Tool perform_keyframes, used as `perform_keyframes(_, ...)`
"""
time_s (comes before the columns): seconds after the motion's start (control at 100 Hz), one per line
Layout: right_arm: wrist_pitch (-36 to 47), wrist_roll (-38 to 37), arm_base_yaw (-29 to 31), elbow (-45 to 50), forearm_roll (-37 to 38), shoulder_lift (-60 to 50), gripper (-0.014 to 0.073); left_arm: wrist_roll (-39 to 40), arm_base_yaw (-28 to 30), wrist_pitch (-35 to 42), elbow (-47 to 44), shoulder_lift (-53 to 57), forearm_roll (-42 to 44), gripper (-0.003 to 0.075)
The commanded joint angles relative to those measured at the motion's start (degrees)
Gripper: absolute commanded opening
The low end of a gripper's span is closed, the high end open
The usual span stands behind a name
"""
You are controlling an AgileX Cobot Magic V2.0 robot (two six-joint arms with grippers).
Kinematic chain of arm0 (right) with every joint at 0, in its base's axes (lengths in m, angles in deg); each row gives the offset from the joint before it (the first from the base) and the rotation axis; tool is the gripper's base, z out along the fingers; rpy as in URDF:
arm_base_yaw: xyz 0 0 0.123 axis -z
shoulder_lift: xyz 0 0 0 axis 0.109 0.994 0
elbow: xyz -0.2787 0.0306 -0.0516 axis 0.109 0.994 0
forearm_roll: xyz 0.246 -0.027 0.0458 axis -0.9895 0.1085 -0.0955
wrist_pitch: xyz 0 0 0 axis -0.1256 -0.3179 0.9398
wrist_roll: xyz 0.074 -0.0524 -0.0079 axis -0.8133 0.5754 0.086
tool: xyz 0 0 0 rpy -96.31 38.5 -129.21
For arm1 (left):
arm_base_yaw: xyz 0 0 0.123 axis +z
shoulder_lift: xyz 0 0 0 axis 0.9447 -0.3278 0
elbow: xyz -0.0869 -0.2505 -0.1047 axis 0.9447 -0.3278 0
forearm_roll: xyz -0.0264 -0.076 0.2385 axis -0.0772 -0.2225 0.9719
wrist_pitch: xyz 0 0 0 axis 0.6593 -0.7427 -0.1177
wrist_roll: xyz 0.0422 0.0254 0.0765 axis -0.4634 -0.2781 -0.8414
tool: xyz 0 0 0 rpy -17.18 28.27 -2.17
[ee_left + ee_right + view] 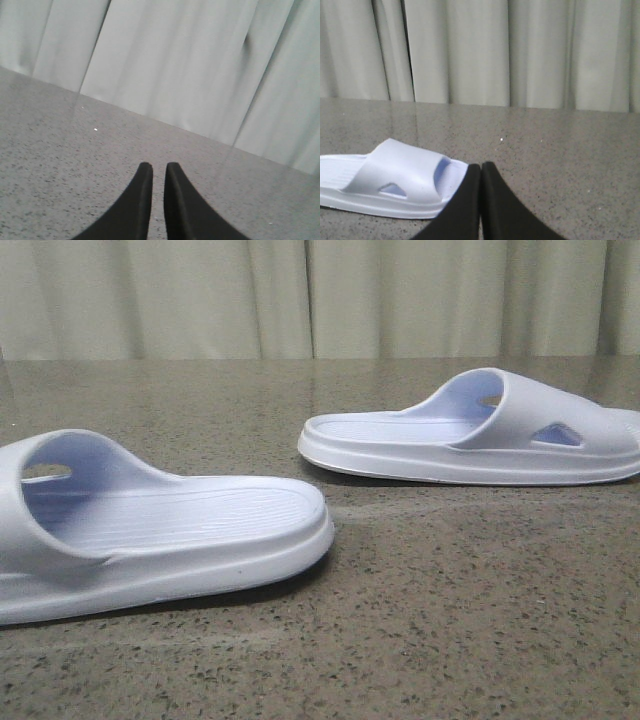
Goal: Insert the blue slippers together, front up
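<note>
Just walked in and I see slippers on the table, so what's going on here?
Nothing is being handled yet. Two pale blue slippers lie apart on the speckled table, soles down: one slipper near the front left, the other farther back on the right, their heel ends facing each other. The left end effector is nearly shut and holds nothing, with only bare tabletop ahead. The right end effector is shut and empty, close to the right-hand slipper but not gripping it.

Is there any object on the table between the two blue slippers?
No. In the front view, only bare speckled table lies between the near slipper and the far slipper.
</note>
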Motion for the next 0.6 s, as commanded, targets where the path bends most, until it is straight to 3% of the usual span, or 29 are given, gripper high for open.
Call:
perform_keyframes(0.0,0.73,0.45,0.28,-6.10,0.43,2.85,-0.0099,0.48,0.05,-0.61,4.79,0.20,-4.70,0.0015)
perform_keyframes(0.14,-1.24,0.45,0.28,-11.97,0.43,8.59,-0.0099,0.48,0.05,-7.32,10.87,-4.48,-6.03,0.0015)
perform_keyframes(0.37,-5.63,0.38,0.28,-21.73,0.43,19.36,-0.0099,0.48,0.05,-24.97,24.98,-18.45,-3.13,0.0015)
perform_keyframes(0.59,-6.85,0.38,0.28,-23.50,-0.08,25.63,-0.0099,0.48,0.05,-27.69,29.07,-26.14,-5.71,0.0016)
